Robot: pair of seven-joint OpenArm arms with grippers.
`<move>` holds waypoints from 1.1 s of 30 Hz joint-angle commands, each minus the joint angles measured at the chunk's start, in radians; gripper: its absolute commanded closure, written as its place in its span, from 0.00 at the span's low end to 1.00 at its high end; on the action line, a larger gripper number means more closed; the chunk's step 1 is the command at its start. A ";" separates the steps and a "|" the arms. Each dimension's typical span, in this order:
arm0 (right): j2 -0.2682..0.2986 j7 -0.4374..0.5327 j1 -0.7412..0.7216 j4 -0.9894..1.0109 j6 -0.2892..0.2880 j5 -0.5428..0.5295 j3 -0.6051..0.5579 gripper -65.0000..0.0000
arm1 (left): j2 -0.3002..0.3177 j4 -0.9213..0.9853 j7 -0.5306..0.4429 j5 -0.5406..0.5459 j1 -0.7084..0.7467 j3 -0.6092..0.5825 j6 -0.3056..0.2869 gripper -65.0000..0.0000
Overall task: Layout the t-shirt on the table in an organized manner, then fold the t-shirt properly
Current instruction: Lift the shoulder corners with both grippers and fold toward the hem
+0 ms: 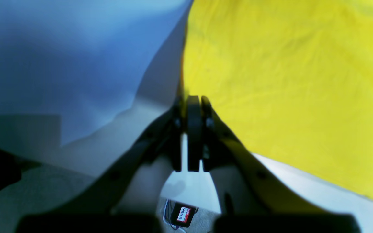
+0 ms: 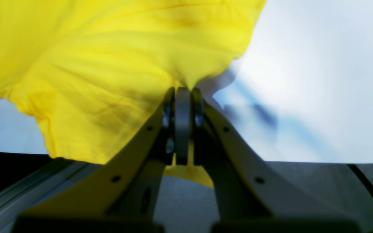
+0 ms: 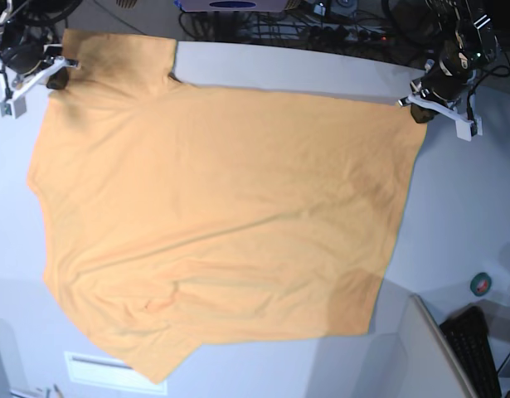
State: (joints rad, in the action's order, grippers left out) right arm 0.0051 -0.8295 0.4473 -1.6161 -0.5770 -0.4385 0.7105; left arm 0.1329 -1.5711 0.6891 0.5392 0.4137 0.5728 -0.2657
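You've got the t-shirt [image 3: 213, 224] spread wide across the bench [image 3: 470, 207], and it's mostly flat in the base view, a big orange-yellow sheet covering the middle of the surface. Your left end effector [image 1: 193, 106] is pressed together on the cloth's edge at the far corner on that view's right, and the wrist view shows yellow fabric running right up into the pinched tips. Your right end effector [image 2: 182, 94] is likewise clamped on the shirt, at the sleeve end on the base view's left, with a bit of fabric hanging below the closed jaws. So both far corners are gripped, and the layout looks close to done. What's left there, by my reading: the near edge is uneven, with a corner sagging toward the bench's front on the left, a few shallow creases across the body, and the sleeve by your right end effector sitting bunched and shadowed. No fold is in yet; the shirt lies as a single spread layer as far as you can see. Folding, the second half of the job, is all ahead of you.
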 commanded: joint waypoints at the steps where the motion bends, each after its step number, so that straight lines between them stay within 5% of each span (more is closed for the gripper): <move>1: 0.012 0.017 0.009 -0.033 -0.004 -0.010 0.008 1.00 | 0.007 -0.016 -0.022 0.008 0.000 0.005 -0.004 1.00; 22: 0.011 0.022 0.106 -0.141 -0.004 -0.010 0.010 1.00 | 0.004 -0.125 -0.022 0.008 0.132 0.006 -0.002 1.00; 33: 0.020 -0.020 -0.023 -0.195 -0.002 -0.003 0.001 1.00 | 0.011 -0.157 -0.018 0.008 0.030 -0.001 -0.001 1.00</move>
State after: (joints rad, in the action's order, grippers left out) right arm 0.0132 -0.8719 0.4229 -1.7950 -0.5770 -0.4335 0.7086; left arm 0.1295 -1.7161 0.6853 0.5404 0.4397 0.5667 -0.2661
